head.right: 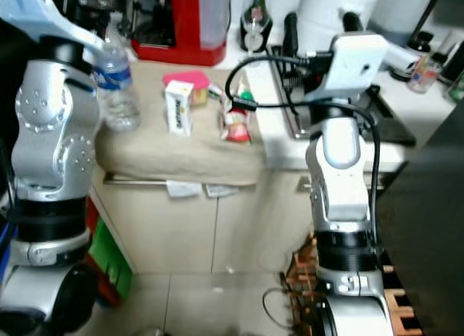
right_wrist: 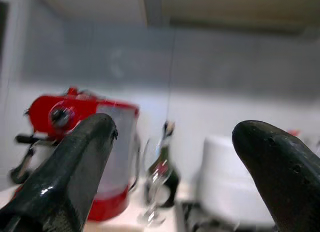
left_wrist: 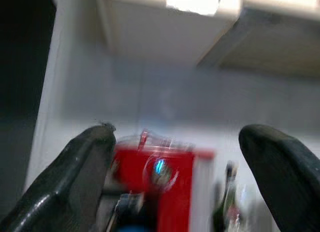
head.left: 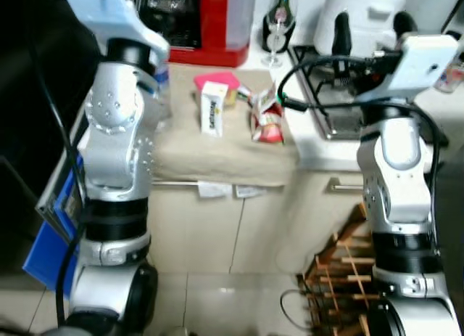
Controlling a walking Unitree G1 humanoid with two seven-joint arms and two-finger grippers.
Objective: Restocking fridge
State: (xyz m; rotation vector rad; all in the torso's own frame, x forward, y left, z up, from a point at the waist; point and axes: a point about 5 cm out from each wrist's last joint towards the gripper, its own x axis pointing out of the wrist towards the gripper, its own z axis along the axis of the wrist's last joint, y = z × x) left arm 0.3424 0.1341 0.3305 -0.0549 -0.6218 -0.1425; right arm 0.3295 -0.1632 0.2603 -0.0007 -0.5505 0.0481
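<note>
Water bottle beside carton

Right wrist view: we saw the right hand with its two black fingers spread wide apart and nothing between them. Beyond them, blurred, stood a red appliance with a clear tank, a dark bottle, a wine glass just beside it, and a white container. A pale wall rose behind.
</note>
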